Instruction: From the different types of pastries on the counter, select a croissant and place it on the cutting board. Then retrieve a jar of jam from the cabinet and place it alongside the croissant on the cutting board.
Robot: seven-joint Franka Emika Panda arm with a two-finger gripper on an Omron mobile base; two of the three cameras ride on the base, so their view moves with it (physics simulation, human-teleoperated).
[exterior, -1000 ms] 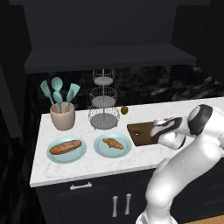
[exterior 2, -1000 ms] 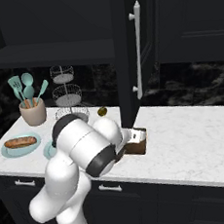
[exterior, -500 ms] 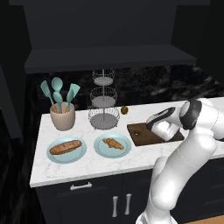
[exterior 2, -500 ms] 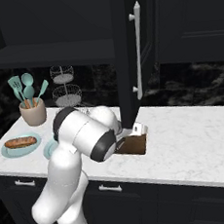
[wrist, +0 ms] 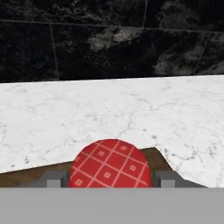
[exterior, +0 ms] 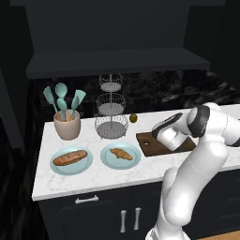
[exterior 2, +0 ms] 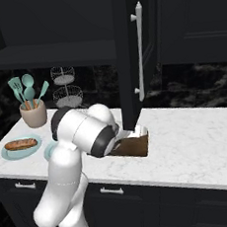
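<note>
Tool point(wrist: 110, 180) astride jam jar point(wrist: 110, 162) on cutting board point(wrist: 26, 177).

Black marble backsplash point(exterior: 197, 91) behind, black lower cupboards point(exterior 2: 160, 205) with silver handles.

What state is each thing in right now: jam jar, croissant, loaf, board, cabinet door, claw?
jar of jam: on the board, between the fingertips
croissant: on its teal plate, not moved
loaf: on its own plate
cutting board: flat on counter, no croissant
cabinet door: open
claw: around jar, grip unclear
</note>
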